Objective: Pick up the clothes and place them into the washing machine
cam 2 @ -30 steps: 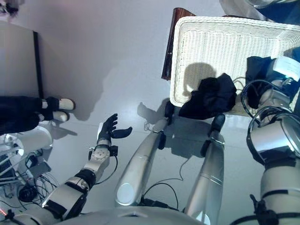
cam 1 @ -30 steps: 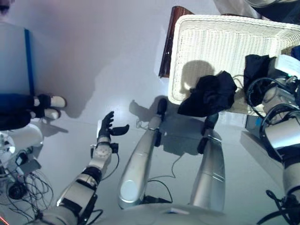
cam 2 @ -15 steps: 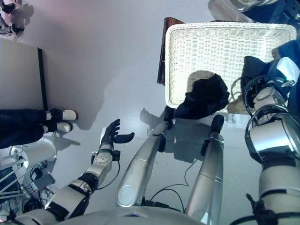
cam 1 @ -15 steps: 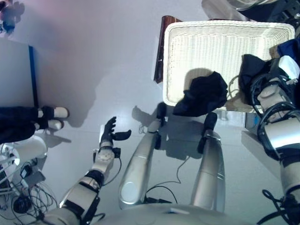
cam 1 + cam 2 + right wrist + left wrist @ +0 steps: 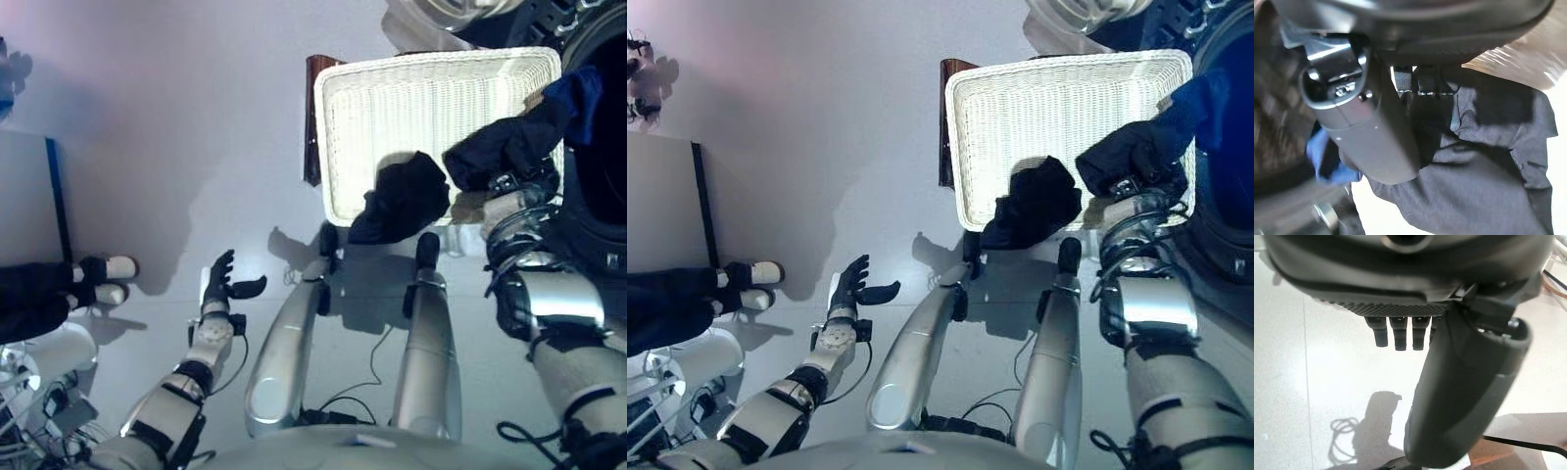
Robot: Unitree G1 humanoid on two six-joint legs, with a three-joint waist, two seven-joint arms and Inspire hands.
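Observation:
A white wicker basket (image 5: 431, 108) rests on a low dark brown box (image 5: 312, 117) beside the washing machine, whose dark drum opening (image 5: 600, 166) is at the far right. A black garment (image 5: 402, 196) hangs over the basket's near rim. My right hand (image 5: 1366, 127) is shut on a dark navy garment (image 5: 505, 147) and holds it up over the basket's right end, next to the drum opening; a blue part (image 5: 578, 93) of the cloth reaches toward the opening. The cloth covers the hand in the eye views. My left hand (image 5: 220, 284) is open and empty over the floor.
A person's dark-trousered legs with white shoes (image 5: 98, 276) are at the left. A grey cabinet with a blue edge (image 5: 39, 196) stands behind them. Loose equipment and cables (image 5: 39, 401) lie at the lower left. The machine's door (image 5: 441, 12) shows at the top.
My right hand has lifted the dark navy garment out of the basket's right end. The camera has shifted, bringing the drum opening into view. The left hand has stayed put.

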